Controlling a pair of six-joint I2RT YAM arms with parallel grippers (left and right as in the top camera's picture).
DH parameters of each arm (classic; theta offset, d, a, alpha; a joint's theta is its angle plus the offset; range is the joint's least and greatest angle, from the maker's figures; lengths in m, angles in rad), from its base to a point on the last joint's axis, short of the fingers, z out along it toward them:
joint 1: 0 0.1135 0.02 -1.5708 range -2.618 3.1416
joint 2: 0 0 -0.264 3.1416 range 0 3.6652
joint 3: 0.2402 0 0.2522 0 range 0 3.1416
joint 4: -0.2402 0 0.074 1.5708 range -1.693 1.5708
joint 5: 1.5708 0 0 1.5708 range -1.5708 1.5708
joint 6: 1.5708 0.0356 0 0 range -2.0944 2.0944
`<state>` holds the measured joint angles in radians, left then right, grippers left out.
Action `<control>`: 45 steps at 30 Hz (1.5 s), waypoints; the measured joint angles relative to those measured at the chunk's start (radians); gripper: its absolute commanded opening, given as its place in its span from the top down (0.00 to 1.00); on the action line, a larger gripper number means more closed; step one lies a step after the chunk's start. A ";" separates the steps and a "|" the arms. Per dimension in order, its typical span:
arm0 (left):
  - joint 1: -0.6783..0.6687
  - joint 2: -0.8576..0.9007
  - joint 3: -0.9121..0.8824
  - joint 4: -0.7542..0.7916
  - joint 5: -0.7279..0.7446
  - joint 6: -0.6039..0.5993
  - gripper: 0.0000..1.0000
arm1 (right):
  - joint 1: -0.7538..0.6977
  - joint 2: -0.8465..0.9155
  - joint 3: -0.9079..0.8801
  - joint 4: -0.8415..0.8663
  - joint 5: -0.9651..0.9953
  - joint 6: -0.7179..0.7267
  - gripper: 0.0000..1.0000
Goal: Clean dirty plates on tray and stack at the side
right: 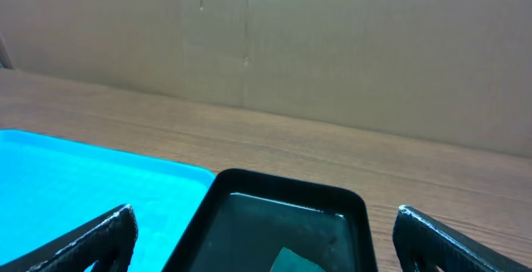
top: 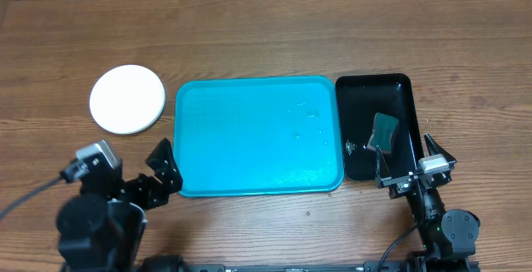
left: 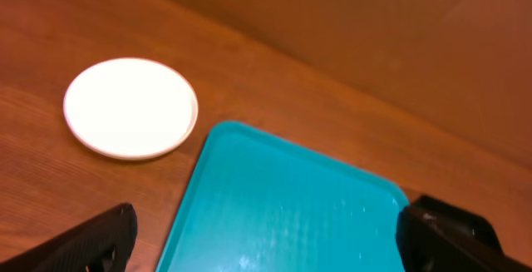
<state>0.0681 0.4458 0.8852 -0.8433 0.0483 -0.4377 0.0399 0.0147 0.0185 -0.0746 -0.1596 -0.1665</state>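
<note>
Both arms sit at the near table edge, closest to the overhead cam. On the one side the left gripper [top: 166, 168] has its jaws spread wide w/ nothing held, tips just off the near-left corner of the turquoise tray [top: 258, 135]. Opposite, the right gripper [top: 409, 160] is likewise wide and holds nothing, at the near end of the black tray [top: 374, 89].

Surface: brown wood-grain table [top: 266, 22], matte. Room: a plain cardboard wall [right: 332, 47] stands behind the far table edge.

The turquoise tray lies mid-table, long side running left-right, w/ a few wet-looking specks toward its right part. The black tray sits right beside its right edge; touching or not, can't tell. The white plate [top: 127, 98] rests on bare wood left of the turquoise tray, near but apart.

View differences:
- **Overhead:** only this view shows the teal pad [top: 384, 131] whole, lying in the black tray.
- **Right wrist view:** it catches just a corner of that pad [right: 295, 262], plus the black tray's rim and a corner of the turquoise tray, but not the plate.
- **Left wrist view:** it gives the plate [left: 130, 108] and the turquoise tray's far-left corner, plus a bit of the black tray's far end. It also shows a thin yellowish edge on the plate's right side. That part is blurred, so it's possibly another plate beneath or just light.
</note>
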 measured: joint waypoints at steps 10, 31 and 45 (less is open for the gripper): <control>0.037 -0.377 -0.455 0.603 0.000 -0.141 0.00 | 0.000 0.000 0.000 0.000 0.000 0.000 0.00; 0.037 -0.430 -0.849 1.017 -0.113 -0.177 0.00 | 0.000 0.000 0.000 0.000 0.000 0.001 0.00; 0.005 -0.431 -0.877 0.774 -0.143 0.253 0.00 | 0.000 0.000 0.000 0.000 0.000 0.001 0.00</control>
<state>0.0734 0.0151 0.0086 -0.0696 -0.0944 -0.1848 0.0402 0.0147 0.0185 -0.0746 -0.1600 -0.1658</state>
